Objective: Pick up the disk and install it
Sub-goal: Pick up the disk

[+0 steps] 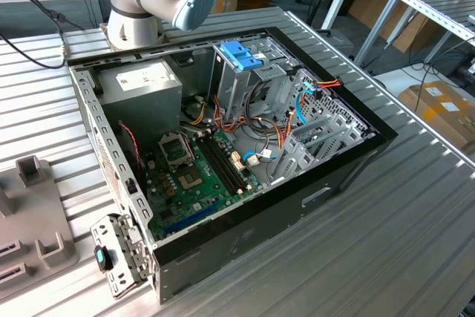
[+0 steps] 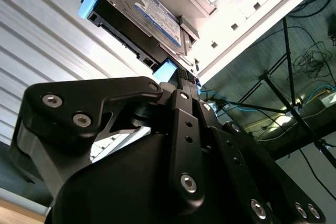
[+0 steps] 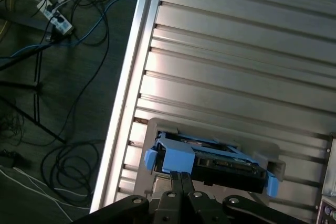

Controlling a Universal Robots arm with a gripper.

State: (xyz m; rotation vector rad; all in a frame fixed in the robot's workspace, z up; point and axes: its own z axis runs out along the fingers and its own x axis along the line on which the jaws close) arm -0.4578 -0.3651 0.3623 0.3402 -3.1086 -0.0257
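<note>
A: While the claw hangs over the ribbed table, where's the disk?
B: Just ahead of the claw tips, standing upright in a grey holder, light-blue rail end toward the claw.
A: Claw state?
B: Fingers drawn together, tips right at the rail; can't tell if touching.

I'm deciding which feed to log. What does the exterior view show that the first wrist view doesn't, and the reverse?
Exterior view's own: the open computer case, its green motherboard, the drive cage with a blue latch, and the arm's base. First wrist view's own: the disk, the end effector close to it, and a power strip on the floor. Shared: the ribbed metal table.
</note>
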